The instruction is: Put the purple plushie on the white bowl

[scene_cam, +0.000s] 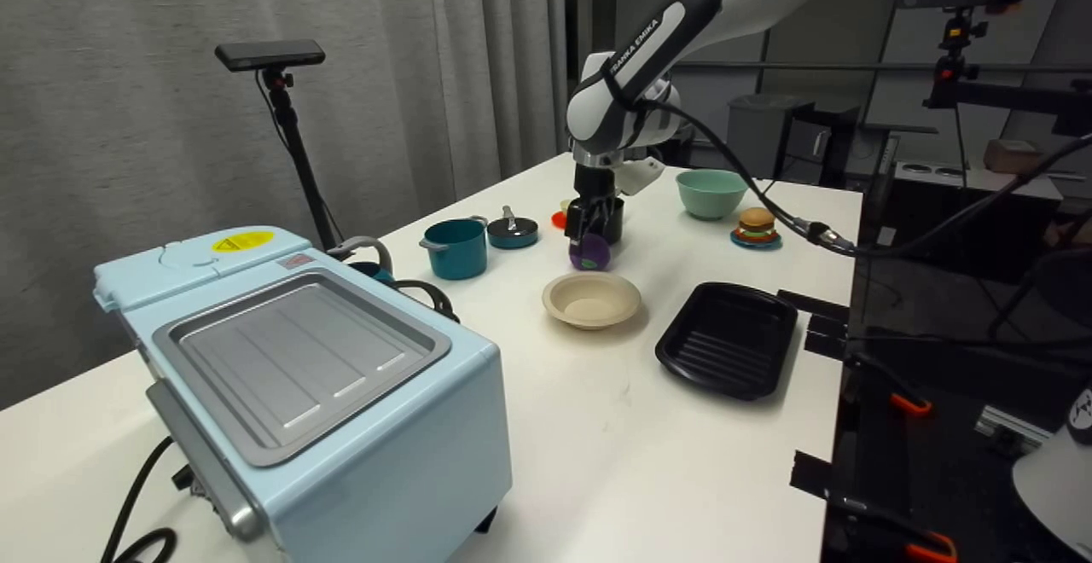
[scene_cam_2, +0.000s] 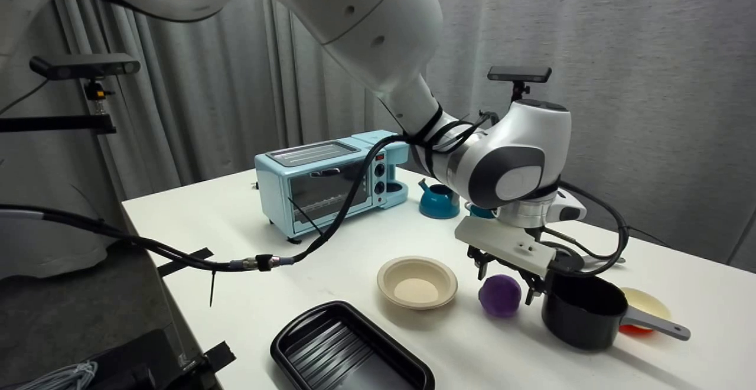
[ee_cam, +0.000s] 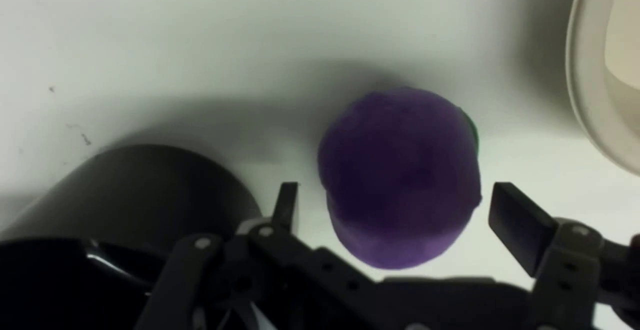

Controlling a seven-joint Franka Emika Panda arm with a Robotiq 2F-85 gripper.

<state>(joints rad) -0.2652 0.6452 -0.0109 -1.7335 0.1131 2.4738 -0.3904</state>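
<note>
I see the plushie [ee_cam: 400, 180], round and deep purple, with some green showing at two o'clock in the wrist view, the fingers [ee_cam: 522, 226] spread either side.

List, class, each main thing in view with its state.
Black gripper: open
Round purple plushie: ungripped
Shallow round cream-white bowl: upright, empty
Boxy blue toaster oven: door shut
Round black saucepan: uncovered
Round teal pot: uncovered
Ridged black rectangular tray: upright
Round green bowl: upright
</note>
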